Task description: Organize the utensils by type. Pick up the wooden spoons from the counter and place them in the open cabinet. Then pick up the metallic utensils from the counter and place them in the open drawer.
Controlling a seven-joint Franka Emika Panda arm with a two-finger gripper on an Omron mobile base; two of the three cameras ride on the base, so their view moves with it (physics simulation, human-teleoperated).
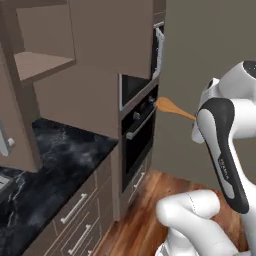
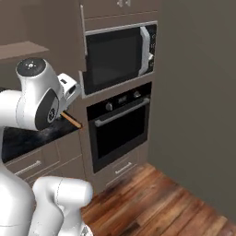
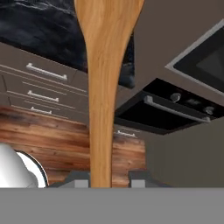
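Hand view: the tool [image 3: 101,184] is closed on the handle of a wooden spoon [image 3: 105,74], whose shaft rises between the two dark finger tips and widens toward the top edge. Behind it lie the black marbled counter [image 3: 39,26], taupe drawer fronts [image 3: 43,83] with silver bar handles, the wooden floor [image 3: 48,135] and the oven [image 3: 175,109]. Left base view: the spoon's oval bowl [image 1: 167,105] projects in mid-air from behind the arm, level with the oven's knobs, well apart from the counter [image 1: 60,155] and the open cabinet shelf [image 1: 37,62] at upper left. Right base view: a short length of handle [image 2: 71,120] shows below the wrist.
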